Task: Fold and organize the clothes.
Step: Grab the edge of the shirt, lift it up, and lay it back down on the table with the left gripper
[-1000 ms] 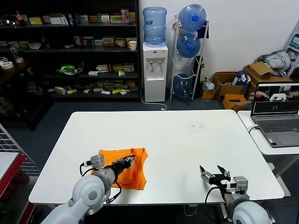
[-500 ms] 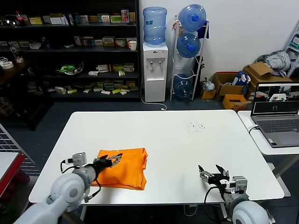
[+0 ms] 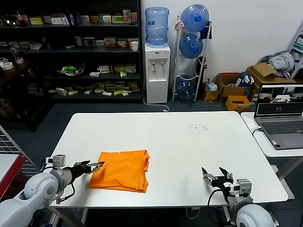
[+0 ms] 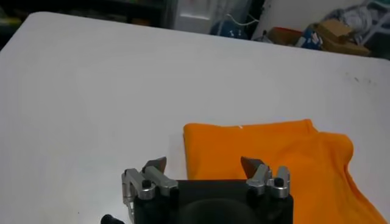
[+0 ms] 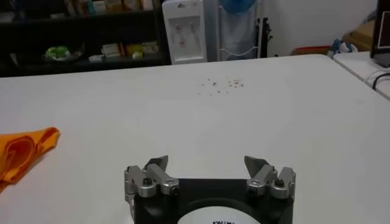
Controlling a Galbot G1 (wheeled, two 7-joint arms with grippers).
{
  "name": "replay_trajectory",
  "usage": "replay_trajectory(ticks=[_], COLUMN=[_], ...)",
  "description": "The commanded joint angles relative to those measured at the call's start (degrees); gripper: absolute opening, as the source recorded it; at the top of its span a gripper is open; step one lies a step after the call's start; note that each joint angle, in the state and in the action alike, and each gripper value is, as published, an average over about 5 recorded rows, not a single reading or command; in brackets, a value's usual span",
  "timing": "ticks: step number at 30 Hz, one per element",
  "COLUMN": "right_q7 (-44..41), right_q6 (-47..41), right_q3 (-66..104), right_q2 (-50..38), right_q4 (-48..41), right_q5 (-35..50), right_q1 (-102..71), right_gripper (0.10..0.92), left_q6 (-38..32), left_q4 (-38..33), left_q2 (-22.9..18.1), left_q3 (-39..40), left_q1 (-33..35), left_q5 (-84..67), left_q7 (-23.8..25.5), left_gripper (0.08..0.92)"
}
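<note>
Orange T-shirt (image 3: 121, 170), folded into a rough rectangle, lies flat on the white table (image 3: 189, 151) toward our left front. Its top layer is smooth; along the right side we see a rolled, doubled edge with soft creases, and a tiny white mark sits at the far edge. In the left wrist view the shirt (image 4: 286, 164) shows a straight far-left corner and a rounded fold on the right side.

Left gripper (image 3: 96, 165) hovers just off the shirt's left edge, near the table's left front. Its jaws stand wide apart and hold nothing; we see the fingertips (image 4: 156, 165) above the cloth's left corner, and we cannot tell whether they touch it.

Right gripper (image 3: 214, 176) sits low over the table's right front, well apart from the shirt. Its jaws are likewise spread wide and empty, with bare tabletop between the fingertips (image 5: 159, 162).

Between shirt and right gripper the surface is open. Small dark specks (image 3: 199, 128) lie toward the far right. A laptop (image 3: 279, 113) rests on a side table beyond the right edge.
</note>
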Motion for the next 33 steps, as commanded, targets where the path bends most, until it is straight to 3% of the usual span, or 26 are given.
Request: replay_trajectory(ticks=[1,18,21,33], right_q7=[0.1,0.2,0.2,0.2], right_q6=[0.0,-0.1,-0.1,-0.1], right_q3=[0.1,0.0,0.1,0.1], right_q2=[0.0,0.1,0.1,0.1], right_q4=[0.1,-0.1,0.0,-0.1], right_q5=[0.0,0.0,0.0,0.0], right_q1=[-0.2,-0.1,-0.2,-0.3], right_gripper=[0.823,0.823,0.823,0.823], left_q6=[0.6,0.5,0.3,0.3], left_q4=[3.9,5.4,5.6,5.2], left_q2=[2.3,0.4,0.1,-0.8], left_q3=[1.5,3.2,3.4,3.7], left_q1=[-1.0,-2.0,-2.2,-1.9], left_q5=[0.6,2.0,2.2,2.0], left_q7=[6.3,5.2,5.1,4.8], left_gripper=[0.823,0.816,0.77,0.43])
